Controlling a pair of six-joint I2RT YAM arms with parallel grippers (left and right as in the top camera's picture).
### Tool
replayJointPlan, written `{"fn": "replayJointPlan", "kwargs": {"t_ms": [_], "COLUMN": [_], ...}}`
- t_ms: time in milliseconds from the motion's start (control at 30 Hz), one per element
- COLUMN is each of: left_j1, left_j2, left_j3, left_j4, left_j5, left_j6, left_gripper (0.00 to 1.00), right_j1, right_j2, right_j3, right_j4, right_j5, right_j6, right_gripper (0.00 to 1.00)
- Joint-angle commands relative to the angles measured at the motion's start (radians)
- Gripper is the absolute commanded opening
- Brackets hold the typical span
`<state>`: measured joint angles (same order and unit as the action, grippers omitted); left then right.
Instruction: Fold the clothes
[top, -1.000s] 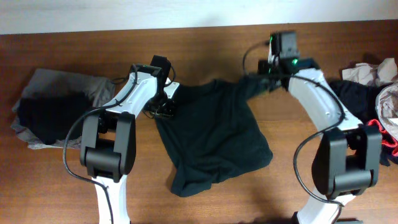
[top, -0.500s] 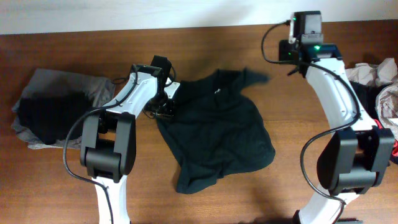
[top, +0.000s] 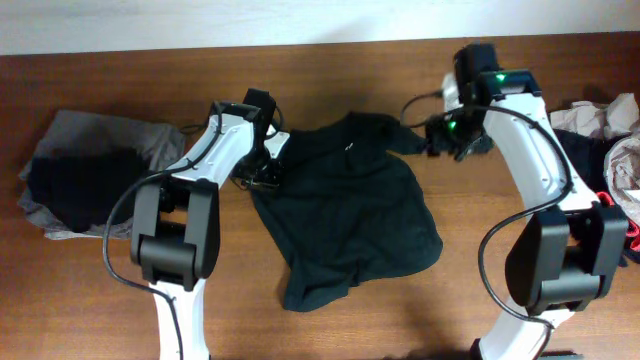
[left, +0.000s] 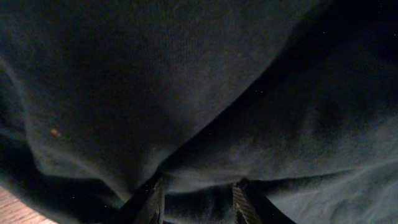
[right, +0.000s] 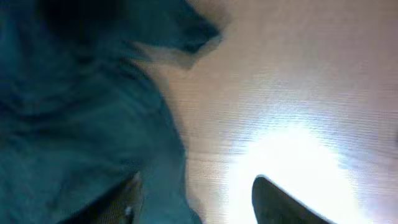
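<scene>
Back from the table's (top: 330, 75) far edge, our right gripper (top: 438, 140) hovers at the black T-shirt's (top: 345, 215) sleeve — fingers wide. Our left gripper's (top: 260, 176) narrow fingers are part open at its cloth.

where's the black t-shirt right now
In the overhead view the black T-shirt lies crumpled on the middle of the wooden table between the arms, with the left pincer at its upper-left edge and the right pincer by its upper-right sleeve.

No legible text, white mark (top: 349, 147) on black T-shirt (top: 345, 215) unreadably small
</scene>
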<state>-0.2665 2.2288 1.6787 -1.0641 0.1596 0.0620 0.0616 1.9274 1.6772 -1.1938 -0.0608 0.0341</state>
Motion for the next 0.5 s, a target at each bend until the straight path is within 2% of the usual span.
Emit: {"fn": "replayJointPlan", "kwargs": {"t_ms": [0,33,100,167,233,333,467], "left_j1": [0.005,0.005,0.005,0.005,0.005,0.002,-0.019], "left_j2": [0.06,0.06,0.06,0.06,0.06,0.06,0.061], "left_j3": [0.081,0.117,0.187,0.272,0.325,0.372,0.379], "left_j4": [-0.049,-0.064,-0.089,-0.104,-0.102,-0.071,0.031], "left_j5": [-0.026,-0.026,-0.026,-0.026,-0.026,-0.024,0.029], "left_j6": [-0.01,-0.01,-0.009,-0.008,0.024,0.089,0.24], "left_gripper": [0.37,0.37,0.37,0.29,0.22,0.08,0.02], "right_j1": [0.053,0.069,0.097,0.124,0.133,0.135,0.135], "right_j2": [-0.012,-0.012,-0.012,-0.012,-0.012,-0.012,-0.012], "right_j3": [0.01,0.007,-0.003,-0.047,-0.09,-0.175,-0.291], "right_j4": [-0.07,-0.089,-0.111,-0.102,-0.076,-0.009,0.069], "right_j5": [-0.063,-0.063,-0.061,-0.06,-0.06,-0.068,-0.092], "right_j6": [0.034,0.039,0.067,0.11,0.134,0.14,0.14], "right_gripper": [0.49,0.38,0.24,0.09,0.04,0.04,0.04]}}
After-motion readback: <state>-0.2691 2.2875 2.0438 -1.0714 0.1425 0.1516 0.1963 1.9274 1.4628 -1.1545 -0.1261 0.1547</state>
